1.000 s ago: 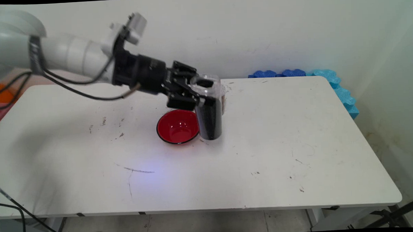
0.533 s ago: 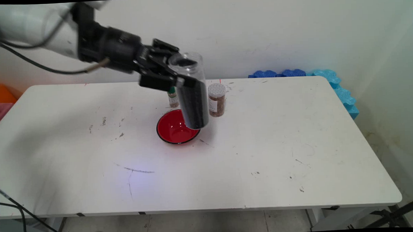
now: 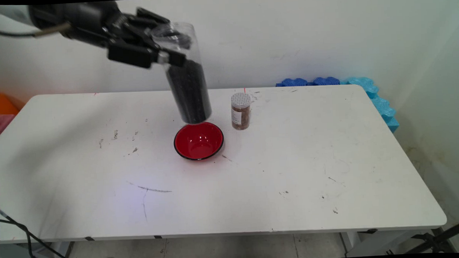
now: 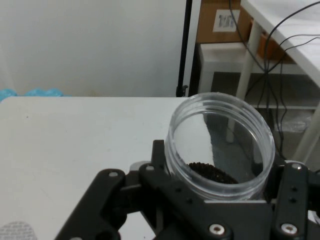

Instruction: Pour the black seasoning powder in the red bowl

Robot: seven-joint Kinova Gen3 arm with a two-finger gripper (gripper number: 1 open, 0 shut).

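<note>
Pincer (image 3: pixel 166 56) clamped on a tall clear jar (image 3: pixel 186 81), taken near the open mouth, one finger on each side of the wall. Jar hangs well clear of the surface (image 3: pixel 310 160), a little tilted, base lowest and just above the far rim of the red bowl (image 3: pixel 198 140). Hand view: no lid on the jar (image 4: pixel 220 145), mouth wide open, a dark granular fill (image 4: pixel 212 172) lying inside; in the main view the fill takes up the lower two thirds or so. Likely rigid plastic or glass, smooth-walled, so slippery under the pads; the load sits low, away from the grip, so it probably wants to swing. Loose grains would spill at any steep tip. A hold lower on the body, nearer the fill, would seem steadier. Bowl stands toward the surface's far edge, about midway along it. A small brown-filled jar (image 3: pixel 240 110) with a pale perforated cap stands upright just right of the bowl, apart from it.
</note>
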